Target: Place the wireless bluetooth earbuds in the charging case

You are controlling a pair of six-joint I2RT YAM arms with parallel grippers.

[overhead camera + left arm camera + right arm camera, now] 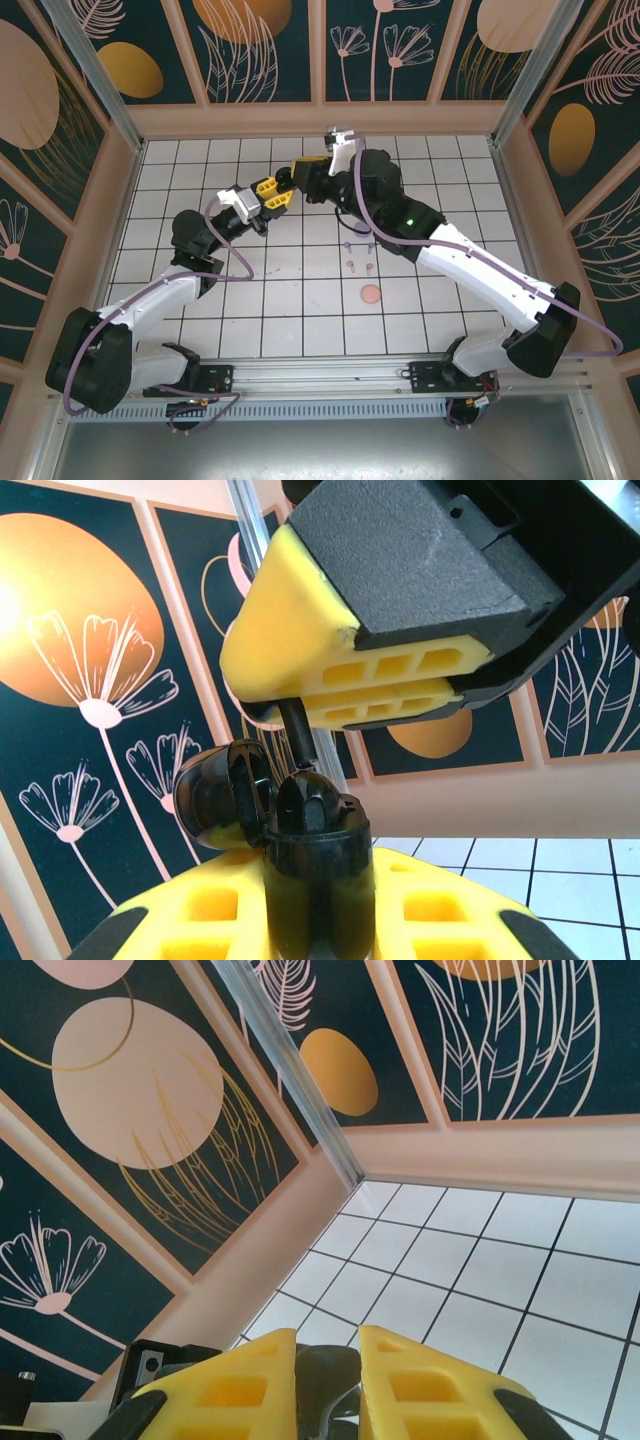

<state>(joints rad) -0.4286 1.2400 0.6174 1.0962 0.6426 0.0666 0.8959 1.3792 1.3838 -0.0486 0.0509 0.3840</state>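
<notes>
1. left gripper (320,912) fingers are clamped on the black charging case (320,872), lid flipped open
2. right gripper (285,692) fingers pinch a black earbud (297,738) by its bud end, with the stem pointing down at the case
3. both meet above the tiled table (200,330); loose earbuds (352,266) lie near a pinkish disc (370,293)

A white gridded tabletop (300,320) sits boxed by dark floral wall panels (200,80), apparently in peach framing (320,115).

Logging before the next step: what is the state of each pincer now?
Left pincer: closed, holding the black charging case.
Right pincer: closed, holding a black earbud by its bud end.
</notes>
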